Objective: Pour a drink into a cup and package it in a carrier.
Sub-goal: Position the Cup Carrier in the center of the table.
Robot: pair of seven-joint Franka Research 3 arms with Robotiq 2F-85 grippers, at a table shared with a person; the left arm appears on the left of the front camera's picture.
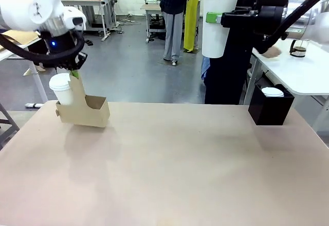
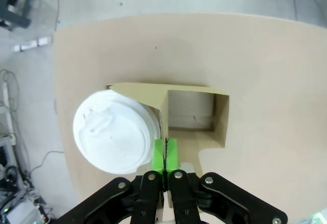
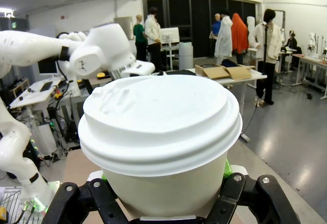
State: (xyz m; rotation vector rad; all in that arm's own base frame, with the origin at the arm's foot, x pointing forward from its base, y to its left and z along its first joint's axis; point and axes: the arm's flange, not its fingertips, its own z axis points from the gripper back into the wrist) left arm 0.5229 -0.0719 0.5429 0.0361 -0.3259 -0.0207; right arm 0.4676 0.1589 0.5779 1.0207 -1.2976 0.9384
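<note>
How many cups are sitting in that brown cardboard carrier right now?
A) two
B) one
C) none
B: one lidded cup fills a slot of the carrier, the slot beside it is empty, and the other cup is held up in the air.

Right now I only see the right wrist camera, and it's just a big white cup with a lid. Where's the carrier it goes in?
Observer: The carrier is at the table's left side, far across from your cup.
Operator: Is there room in it?
Observer: Yes. One slot holds a second cup; the slot beside it is empty.
Operator: Is anything holding it?
Observer: The left gripper is shut on its handle tab.
</note>
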